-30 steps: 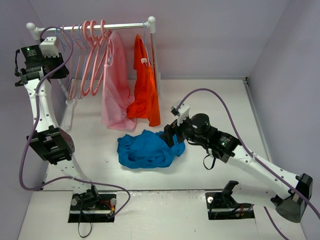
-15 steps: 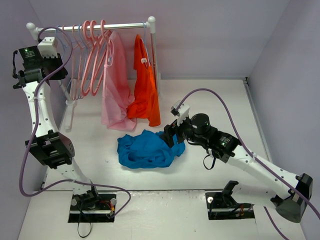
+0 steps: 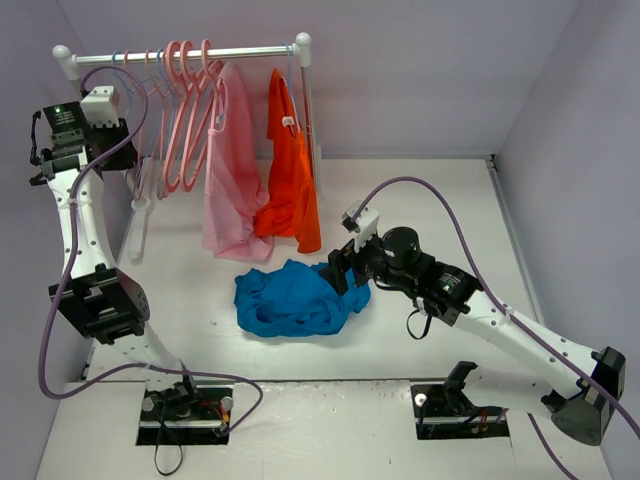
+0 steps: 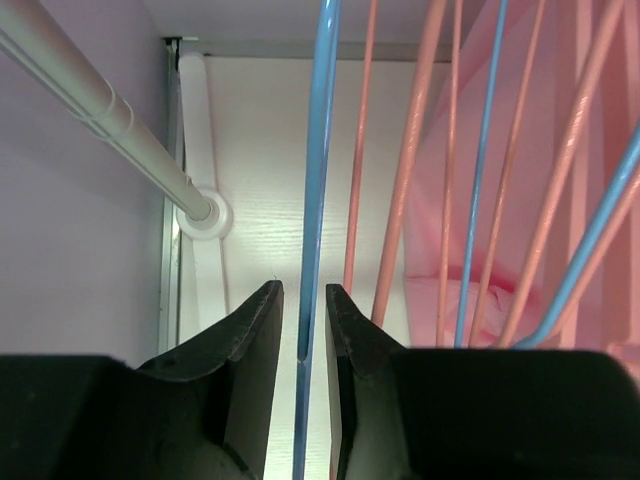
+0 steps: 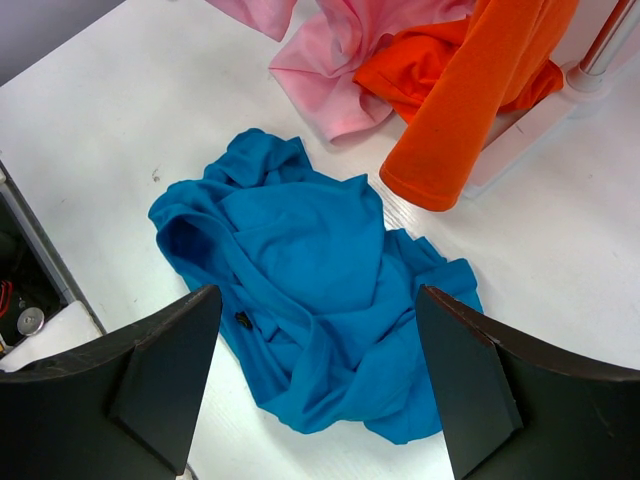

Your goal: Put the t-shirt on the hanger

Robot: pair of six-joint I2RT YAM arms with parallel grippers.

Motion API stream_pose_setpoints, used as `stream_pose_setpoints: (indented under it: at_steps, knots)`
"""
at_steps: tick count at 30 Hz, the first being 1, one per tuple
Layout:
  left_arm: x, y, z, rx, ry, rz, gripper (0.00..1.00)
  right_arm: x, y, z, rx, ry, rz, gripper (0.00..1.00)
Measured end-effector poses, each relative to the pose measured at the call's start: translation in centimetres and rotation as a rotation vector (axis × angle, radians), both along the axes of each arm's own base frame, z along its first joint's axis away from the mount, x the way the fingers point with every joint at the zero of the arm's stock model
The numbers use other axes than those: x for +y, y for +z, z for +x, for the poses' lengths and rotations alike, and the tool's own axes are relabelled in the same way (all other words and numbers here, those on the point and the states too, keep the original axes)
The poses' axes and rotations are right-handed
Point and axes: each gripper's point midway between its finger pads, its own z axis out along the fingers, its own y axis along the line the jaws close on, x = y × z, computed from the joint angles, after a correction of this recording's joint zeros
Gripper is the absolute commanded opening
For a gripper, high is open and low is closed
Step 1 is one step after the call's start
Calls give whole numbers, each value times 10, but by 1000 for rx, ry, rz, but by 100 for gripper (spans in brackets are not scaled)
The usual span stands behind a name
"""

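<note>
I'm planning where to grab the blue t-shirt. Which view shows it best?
The right wrist view: the t-shirt lies mid-frame, folds clear, below the open right gripper. The top external view shows it as a small heap, its right edge hidden by that gripper. The left wrist view shows none of it.

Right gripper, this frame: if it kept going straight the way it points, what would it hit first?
Most likely the crumpled t-shirt, seen between the open fingers of the right gripper in the wrist view; the table lies beneath it.
</note>
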Motion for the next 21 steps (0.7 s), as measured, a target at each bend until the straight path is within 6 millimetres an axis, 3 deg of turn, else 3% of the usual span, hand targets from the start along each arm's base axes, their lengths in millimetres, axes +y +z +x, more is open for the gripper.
stream_pose_setpoints:
  at_steps: [6, 10, 17, 21]
  knots:
    - [0, -10, -1, 24, 2, -7, 14, -1, 3, -1, -5, 0, 7, 75]
    - [0, -10, -1, 25, 5, -7, 0, -2, 5, -3, -8, 2, 13, 75]
    - [-4, -9, -1, 24, 6, -19, 0, -3, 8, -4, -12, 5, 21, 75]
    - [-2, 1, -1, 4, 25, -9, 0, -3, 9, -5, -12, 6, 25, 75]
